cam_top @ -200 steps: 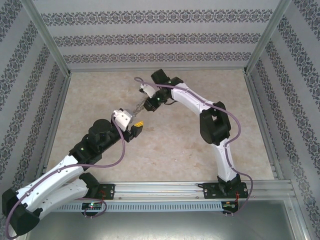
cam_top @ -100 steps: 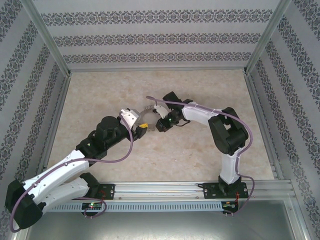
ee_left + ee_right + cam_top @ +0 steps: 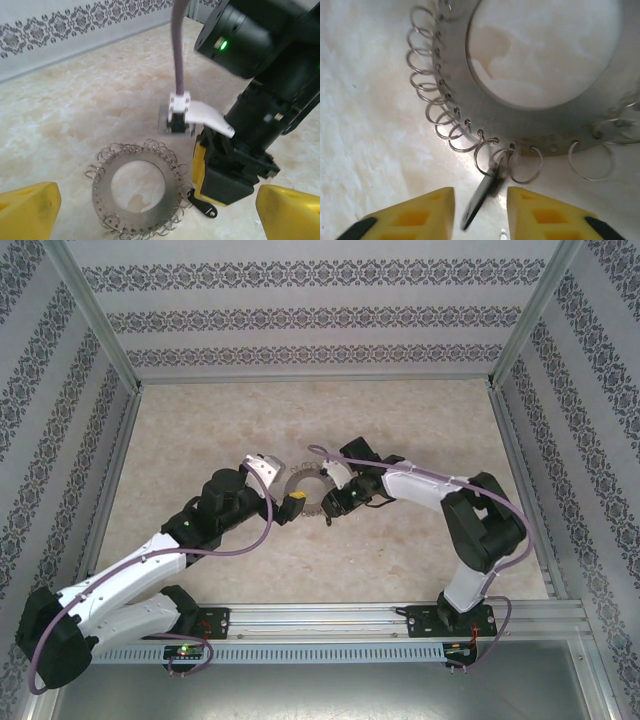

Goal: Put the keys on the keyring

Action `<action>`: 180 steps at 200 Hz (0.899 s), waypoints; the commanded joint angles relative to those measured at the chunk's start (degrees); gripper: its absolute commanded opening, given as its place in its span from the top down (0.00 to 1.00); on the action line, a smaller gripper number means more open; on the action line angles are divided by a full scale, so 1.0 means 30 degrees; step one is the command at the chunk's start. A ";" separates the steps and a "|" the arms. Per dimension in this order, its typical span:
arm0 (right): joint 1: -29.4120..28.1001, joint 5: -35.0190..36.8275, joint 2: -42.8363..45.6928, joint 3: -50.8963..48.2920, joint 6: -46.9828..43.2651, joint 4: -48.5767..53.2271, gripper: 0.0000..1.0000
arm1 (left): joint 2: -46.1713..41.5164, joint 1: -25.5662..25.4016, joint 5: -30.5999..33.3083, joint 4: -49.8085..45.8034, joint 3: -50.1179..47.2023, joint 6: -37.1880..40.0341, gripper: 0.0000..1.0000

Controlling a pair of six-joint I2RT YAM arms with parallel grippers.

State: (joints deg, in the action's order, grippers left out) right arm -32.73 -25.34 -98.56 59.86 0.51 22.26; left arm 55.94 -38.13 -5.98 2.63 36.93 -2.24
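Right claw (image 3: 480, 207) moved nearer, keys (image 3: 535, 125) just ahead

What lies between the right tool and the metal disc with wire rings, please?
In the right wrist view, a small dark key lies there, head at the disc's wire rings, blade pointing into the gap between the right tool's yellow fingers.

Both arms stretch forward and inward, the right one low, hands close together and facing each other. The left hand (image 3: 289, 504) has its fingers (image 3: 29, 210) spread wide. The right hand (image 3: 323, 511) tilts downward, fingers (image 3: 415, 216) narrowly parted, right elbow bent outward.
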 commanded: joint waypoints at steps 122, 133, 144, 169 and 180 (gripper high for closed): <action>0.9101 0.4361 1.4196 -0.7704 0.0076 -0.7542 0.02 | 0.0934 0.8898 0.4317 0.1584 -0.1071 -0.3977 0.00; 1.0135 0.4686 1.4132 -0.9433 0.0176 -1.0115 0.02 | 0.1248 0.9668 0.4453 0.2109 -0.1415 -0.4121 0.00; 1.0792 0.4770 1.3613 -1.0439 0.0257 -1.2221 0.02 | 0.1847 1.0236 0.4514 0.2444 -0.1537 -0.3739 0.00; 1.1165 0.5809 1.1088 -1.1981 -0.0154 -1.6608 0.02 | 0.3496 1.1102 0.5400 0.3480 -0.1750 -0.3007 0.00; 1.1229 0.5646 0.9739 -1.2184 -0.0218 -1.8069 0.02 | 0.4255 1.1419 0.5964 0.4373 -0.2005 -0.2777 0.00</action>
State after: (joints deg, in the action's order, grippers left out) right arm 0.30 -9.78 -63.07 25.50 0.10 -13.67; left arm 65.19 -5.76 7.51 7.73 32.47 -12.34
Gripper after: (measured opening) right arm 0.979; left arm 0.998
